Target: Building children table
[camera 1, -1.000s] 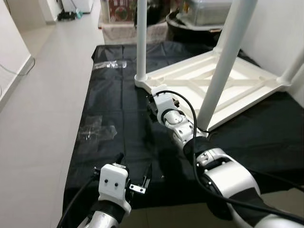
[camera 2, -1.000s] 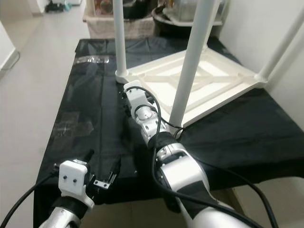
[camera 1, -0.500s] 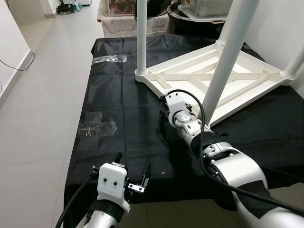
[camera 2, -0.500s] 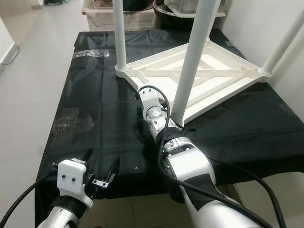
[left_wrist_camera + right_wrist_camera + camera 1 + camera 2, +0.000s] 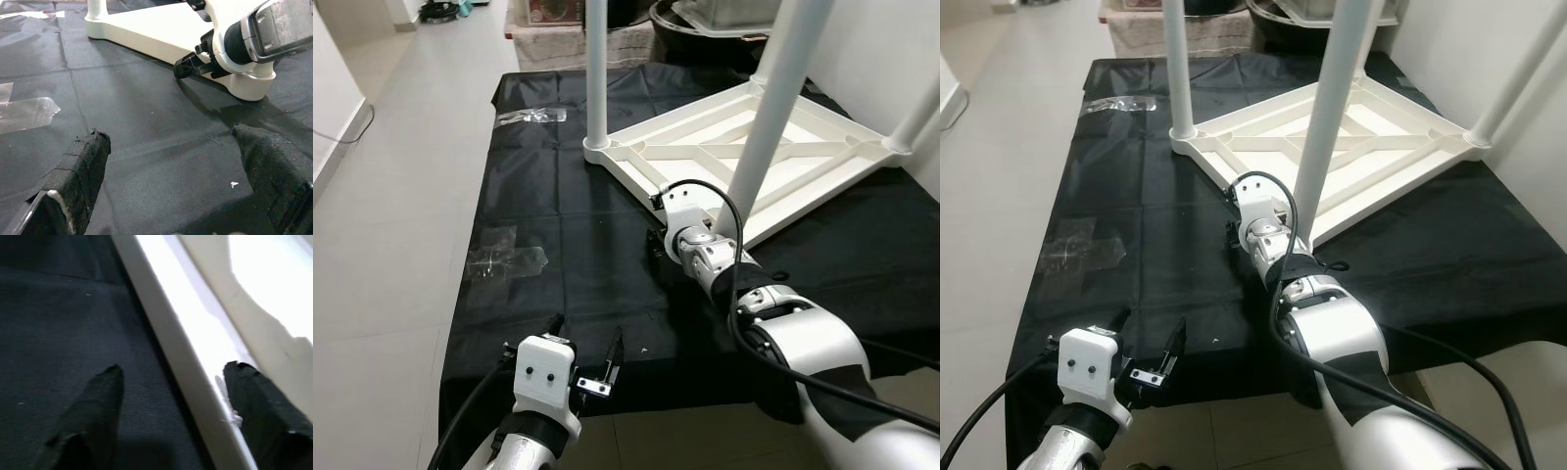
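In the left eye view we see the white table (image 5: pixel 734 147) lying upside down on a black sheet (image 5: pixel 568 196), its legs (image 5: pixel 595 69) standing up and cut off by the frame's top edge. Behind the table sits a grey bin (image 5: pixel 729 15) with a lid; we cannot make out what it holds. On the sheet, away from the table on its left side, lie strips of clear tape, flat and glossy. Our right gripper (image 5: pixel 656 257) reaches down at the table's near edge; our left gripper (image 5: pixel 587 348) hovers over the sheet's near border, well apart from the table, its fingers spread.

In the right eye view the same table (image 5: pixel 1371 127) shows, with a leg (image 5: pixel 1332 108) rising just beside our right wrist.

In the left wrist view our two fingers (image 5: pixel 80 171) stand wide apart over bare sheet, with the table's corner (image 5: pixel 249 88) and the right wrist ahead.

In the right wrist view, blurred, our fingers (image 5: pixel 98 401) are spread, one over the sheet, the other (image 5: pixel 254 396) against the table's white rim (image 5: pixel 186 338).
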Available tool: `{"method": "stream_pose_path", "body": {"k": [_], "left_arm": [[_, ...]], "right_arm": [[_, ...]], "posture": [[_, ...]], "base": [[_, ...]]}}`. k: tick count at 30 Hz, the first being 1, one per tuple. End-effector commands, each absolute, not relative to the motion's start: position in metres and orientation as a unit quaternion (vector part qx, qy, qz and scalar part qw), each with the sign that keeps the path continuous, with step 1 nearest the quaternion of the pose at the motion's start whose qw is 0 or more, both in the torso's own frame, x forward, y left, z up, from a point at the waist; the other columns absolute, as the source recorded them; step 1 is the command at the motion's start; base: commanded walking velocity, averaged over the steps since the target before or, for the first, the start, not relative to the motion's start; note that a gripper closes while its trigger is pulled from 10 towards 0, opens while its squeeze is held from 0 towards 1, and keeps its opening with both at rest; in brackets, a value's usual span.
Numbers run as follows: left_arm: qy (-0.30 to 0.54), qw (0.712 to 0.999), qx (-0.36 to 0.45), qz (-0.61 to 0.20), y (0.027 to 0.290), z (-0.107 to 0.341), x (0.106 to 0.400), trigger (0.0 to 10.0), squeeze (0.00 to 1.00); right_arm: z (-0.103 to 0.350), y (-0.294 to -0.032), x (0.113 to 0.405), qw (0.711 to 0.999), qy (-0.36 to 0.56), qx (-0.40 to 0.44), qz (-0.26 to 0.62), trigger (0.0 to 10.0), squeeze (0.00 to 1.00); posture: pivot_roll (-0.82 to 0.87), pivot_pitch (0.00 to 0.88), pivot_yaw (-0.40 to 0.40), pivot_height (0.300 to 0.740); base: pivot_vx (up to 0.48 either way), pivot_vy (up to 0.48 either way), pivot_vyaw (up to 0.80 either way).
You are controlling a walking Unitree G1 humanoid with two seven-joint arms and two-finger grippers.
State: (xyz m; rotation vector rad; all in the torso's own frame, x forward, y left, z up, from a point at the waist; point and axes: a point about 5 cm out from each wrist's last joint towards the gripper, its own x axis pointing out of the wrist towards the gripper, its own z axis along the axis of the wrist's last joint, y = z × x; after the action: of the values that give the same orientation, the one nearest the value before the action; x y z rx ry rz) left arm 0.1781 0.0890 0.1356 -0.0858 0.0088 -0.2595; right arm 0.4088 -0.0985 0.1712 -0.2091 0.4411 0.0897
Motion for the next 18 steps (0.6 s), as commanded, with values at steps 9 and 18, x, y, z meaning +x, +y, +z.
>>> {"method": "stream_pose_path", "body": {"k": [9,18], "left_arm": [[0.004,0.987,-0.061,-0.146,0.0765,0.1391,0.1748,10.0,0.00],[-0.001,0.988,-0.059,-0.140,0.0771,0.1397,0.1779,10.0,0.00]], "right_arm": [[0.1810,-0.0989,0.4115,0.969,0.217,-0.104,0.050,0.0,0.00],[0.1775,-0.1050,0.4109,0.964,0.225,-0.126,0.062,0.0,0.00]], "posture": [[0.03,0.170,-0.033,0.740],[0.02,0.163,-0.040,0.740]], "base": [[0.000,0.000,0.00],[0.000,0.000,0.00]]}}
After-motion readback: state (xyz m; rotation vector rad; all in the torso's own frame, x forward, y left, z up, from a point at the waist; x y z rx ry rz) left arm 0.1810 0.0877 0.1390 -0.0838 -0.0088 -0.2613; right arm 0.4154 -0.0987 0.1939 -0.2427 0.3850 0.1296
